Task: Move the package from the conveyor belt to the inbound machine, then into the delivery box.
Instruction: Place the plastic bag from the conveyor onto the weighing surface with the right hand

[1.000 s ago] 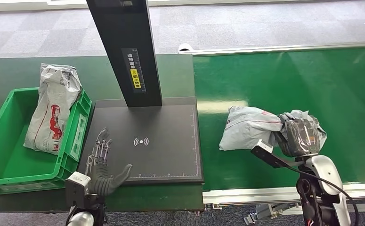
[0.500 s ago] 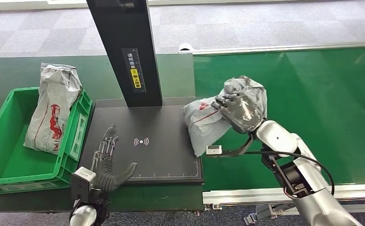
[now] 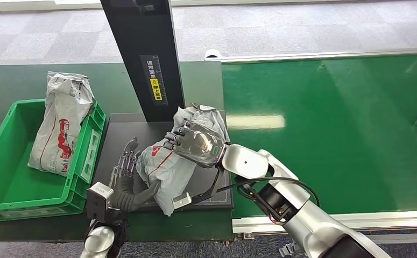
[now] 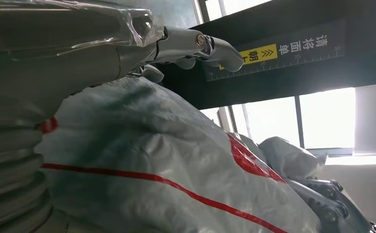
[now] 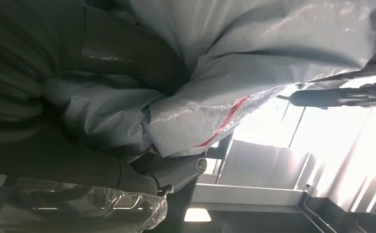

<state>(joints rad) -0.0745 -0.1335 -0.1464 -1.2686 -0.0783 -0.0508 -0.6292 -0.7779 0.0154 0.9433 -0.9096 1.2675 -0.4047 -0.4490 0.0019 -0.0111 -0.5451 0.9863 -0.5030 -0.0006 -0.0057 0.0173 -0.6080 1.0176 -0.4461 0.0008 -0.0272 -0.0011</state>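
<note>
1. Grey plastic package (image 3: 168, 169) gripped from above by the right hand (image 3: 195, 142), fingers curled over its crumpled top; right wrist view shows the bag's film bunched against the palm.
2. Left hand (image 3: 124, 180) lies against the package's near-left side, fingers spread and pointing away from the robot, thumb over the bag's near-left edge; touching, no clear grip.
3. Package sits over the black scanner pad (image 3: 120, 134), just in front of the dark post (image 3: 141, 54) with its yellow label.
4. Green bin (image 3: 12, 188) left of the pad holds a second grey bag (image 3: 61, 123), leaning on the bin's far wall.
5. Green conveyor belt (image 3: 330, 134) to the right.
</note>
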